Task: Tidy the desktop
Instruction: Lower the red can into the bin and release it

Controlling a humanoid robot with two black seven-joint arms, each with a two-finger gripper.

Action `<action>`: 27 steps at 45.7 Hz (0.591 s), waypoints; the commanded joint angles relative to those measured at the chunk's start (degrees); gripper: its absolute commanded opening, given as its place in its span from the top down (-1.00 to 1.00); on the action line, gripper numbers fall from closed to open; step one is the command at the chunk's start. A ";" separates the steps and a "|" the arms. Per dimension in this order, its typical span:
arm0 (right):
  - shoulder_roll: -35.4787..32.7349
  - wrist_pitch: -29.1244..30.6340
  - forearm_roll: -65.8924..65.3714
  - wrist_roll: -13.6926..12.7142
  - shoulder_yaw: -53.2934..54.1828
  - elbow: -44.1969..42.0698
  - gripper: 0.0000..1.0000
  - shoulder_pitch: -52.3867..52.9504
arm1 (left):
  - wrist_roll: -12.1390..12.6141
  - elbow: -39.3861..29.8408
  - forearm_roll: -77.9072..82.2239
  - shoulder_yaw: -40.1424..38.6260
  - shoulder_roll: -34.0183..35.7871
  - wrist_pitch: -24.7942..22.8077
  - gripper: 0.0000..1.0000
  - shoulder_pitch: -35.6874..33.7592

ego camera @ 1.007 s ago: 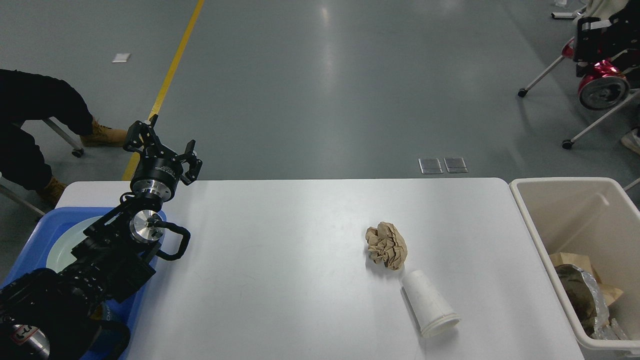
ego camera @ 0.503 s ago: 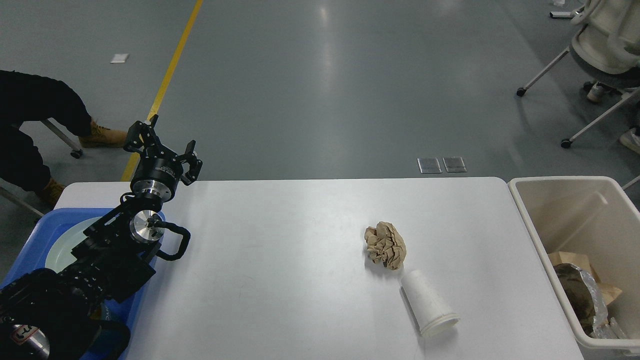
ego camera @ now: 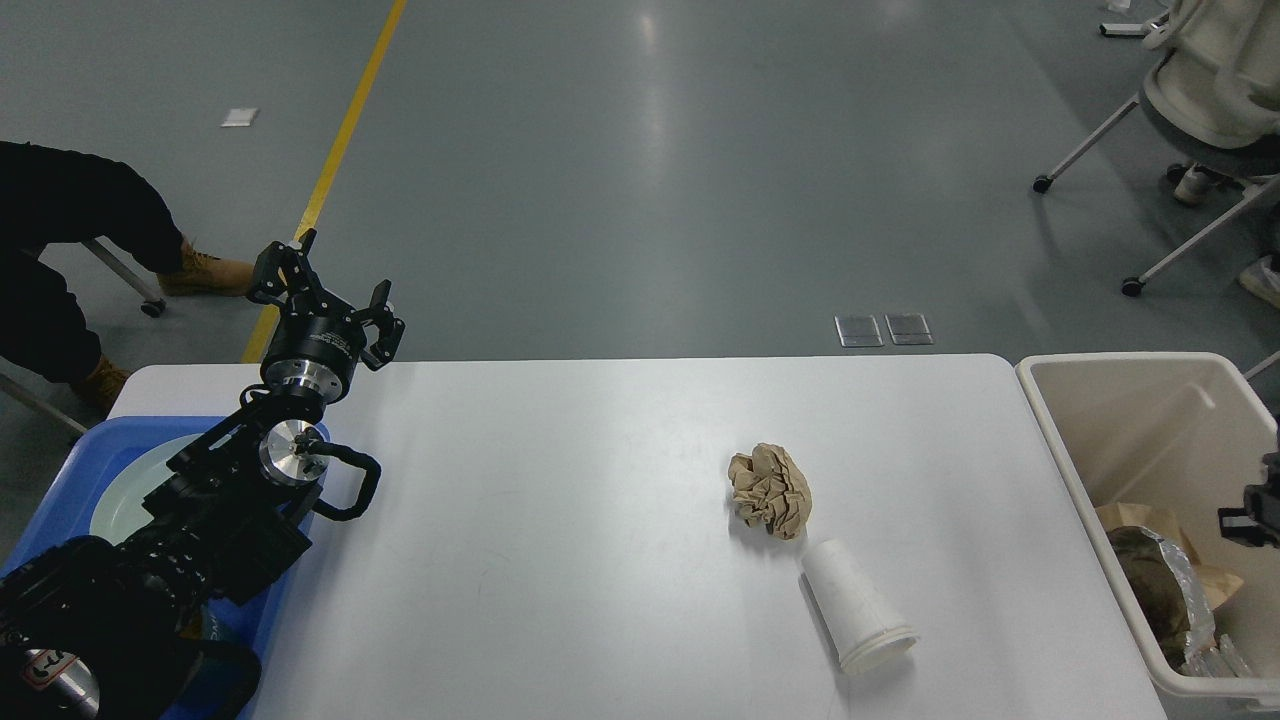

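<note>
The white desktop (ego camera: 600,480) fills the lower view. A crumpled ball of brown paper (ego camera: 771,490) lies right of its middle. Just in front of the ball, a white paper cup (ego camera: 855,605) lies on its side, rim toward me. My left gripper (ego camera: 328,292) is raised over the desktop's far left corner, open and empty, far from both items. A small black part of my right gripper (ego camera: 1255,505) shows at the right edge over the bin, and its fingers cannot be told apart.
A beige bin (ego camera: 1120,420) stands against the desktop's right end with foil and brown paper trash inside. A blue tray (ego camera: 70,470) holding a pale green plate (ego camera: 130,490) sits at the left under my left arm. A person's legs and chairs stand on the floor beyond.
A black part of my right arm has come into view at the right edge above the bin. The left arm, paper ball and cup have not moved.
</note>
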 commanded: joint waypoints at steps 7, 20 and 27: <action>5.74 -2.89 -0.11 -0.01 5.04 -6.92 1.00 -10.25 | -0.01 0.00 -0.01 0.00 0.00 0.00 -0.92 0.00; 8.56 -5.44 -0.02 0.08 5.83 -7.53 1.00 -13.59 | -0.01 0.00 -0.01 0.00 0.00 0.00 -0.92 0.00; 9.17 -5.53 -0.02 0.08 5.92 -8.06 1.00 -14.29 | -0.01 0.00 -0.01 0.00 0.00 0.00 -0.92 0.00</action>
